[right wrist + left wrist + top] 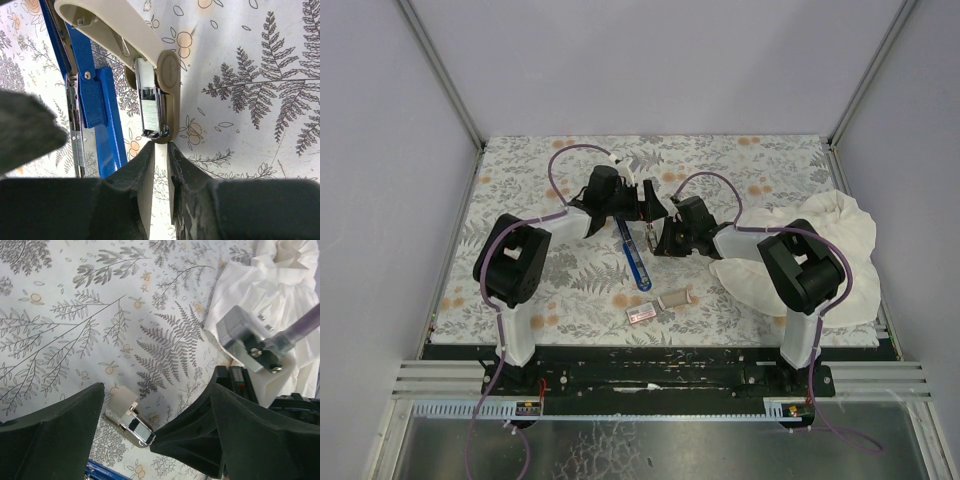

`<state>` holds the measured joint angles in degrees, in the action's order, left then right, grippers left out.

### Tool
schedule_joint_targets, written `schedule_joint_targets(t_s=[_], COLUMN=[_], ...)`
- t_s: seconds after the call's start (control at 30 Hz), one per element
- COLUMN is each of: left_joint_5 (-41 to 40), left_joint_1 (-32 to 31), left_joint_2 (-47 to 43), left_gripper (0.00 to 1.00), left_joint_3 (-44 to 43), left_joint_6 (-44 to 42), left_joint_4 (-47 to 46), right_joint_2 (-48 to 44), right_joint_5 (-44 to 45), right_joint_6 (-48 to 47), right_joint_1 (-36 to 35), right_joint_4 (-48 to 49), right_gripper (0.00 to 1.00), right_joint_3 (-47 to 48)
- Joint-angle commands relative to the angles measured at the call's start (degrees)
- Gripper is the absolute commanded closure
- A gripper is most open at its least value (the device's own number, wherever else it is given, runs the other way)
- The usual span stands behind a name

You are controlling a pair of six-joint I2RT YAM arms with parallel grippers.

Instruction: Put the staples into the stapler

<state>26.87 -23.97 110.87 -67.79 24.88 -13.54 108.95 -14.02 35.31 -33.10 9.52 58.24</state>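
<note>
The stapler (634, 258) lies opened out on the surface (520, 180), the staples (640, 314) near its front end. The right claw (161, 150), nearly closed, meets a cream part (167, 75) (gripped? cannot tell); the left claw (157, 390) gapes wide, empty.

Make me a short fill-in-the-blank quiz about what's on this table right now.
1. The stapler is ____ in colour.
2. The crumpled white cloth lies beside the ____ arm.
3. The left gripper has its jaws standing wide ____.
Missing words: blue; right; open.
</note>
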Motion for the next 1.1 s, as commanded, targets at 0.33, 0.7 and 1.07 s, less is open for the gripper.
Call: schedule_joint_targets(t_s=[0.33,0.7,1.07], left_joint_5=[6.6,6.3,5.6], left_joint_1=[-1.1,-2.6,-4.3], left_joint_2=[-1.2,-3.9,-4.6], left_gripper=[0.15,0.16,0.16], left_joint_3=[6.1,10.9,12.1], left_joint_6=[2.6,2.4,-0.4], left_joint_4=[-13.6,-15.4,-13.0], right_joint_2=[1.8,1.5,1.8], right_joint_5=[2.7,2.9,3.3], right_joint_6=[-1.6,-1.3,-1.2], right_joint_1=[-0.1,-0.1,-0.1], right_joint_4=[-3.1,-3.1,-3.6], right_gripper=[0.78,0.78,0.78], right_joint_3=[1.4,1.2,1.5])
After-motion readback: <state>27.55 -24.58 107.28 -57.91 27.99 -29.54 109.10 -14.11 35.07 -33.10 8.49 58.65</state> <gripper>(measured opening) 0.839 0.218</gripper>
